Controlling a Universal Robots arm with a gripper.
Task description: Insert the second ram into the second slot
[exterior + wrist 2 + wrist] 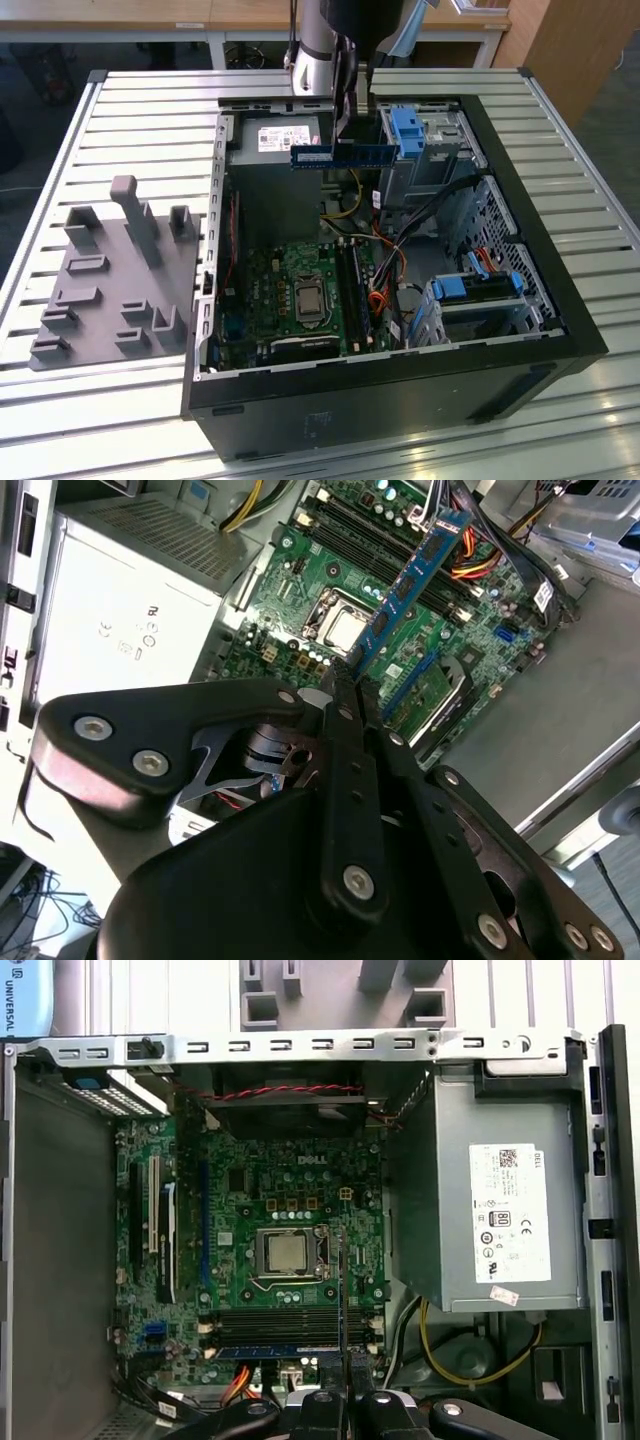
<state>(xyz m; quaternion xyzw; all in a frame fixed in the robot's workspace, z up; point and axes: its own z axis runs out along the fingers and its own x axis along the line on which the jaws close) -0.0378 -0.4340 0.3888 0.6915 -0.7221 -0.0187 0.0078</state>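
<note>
1. the slatted table (pixel 150 120) carried the open computer case (pixel 400 365), its open side facing up.
2. inside, the grey power supply (pixel 265 150) sat next to the green motherboard (pixel 270 285).
3. over the case hung the gripper (pixel 352 135), fingers clamped tight on the second ram.
4. and the second ram (pixel 345 155), a thin blue stick, was up in the air, held level, clear of the memory slots (pixel 290 1325).

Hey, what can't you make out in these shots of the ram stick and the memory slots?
- Second wrist view: the held end of the second ram, hidden between the jaws.
- First wrist view: the stick is edge-on, faces turned away.
- Exterior view: whether the memory slots are filled, too small.
- Exterior view: the arm, cut off by the top edge.
</note>
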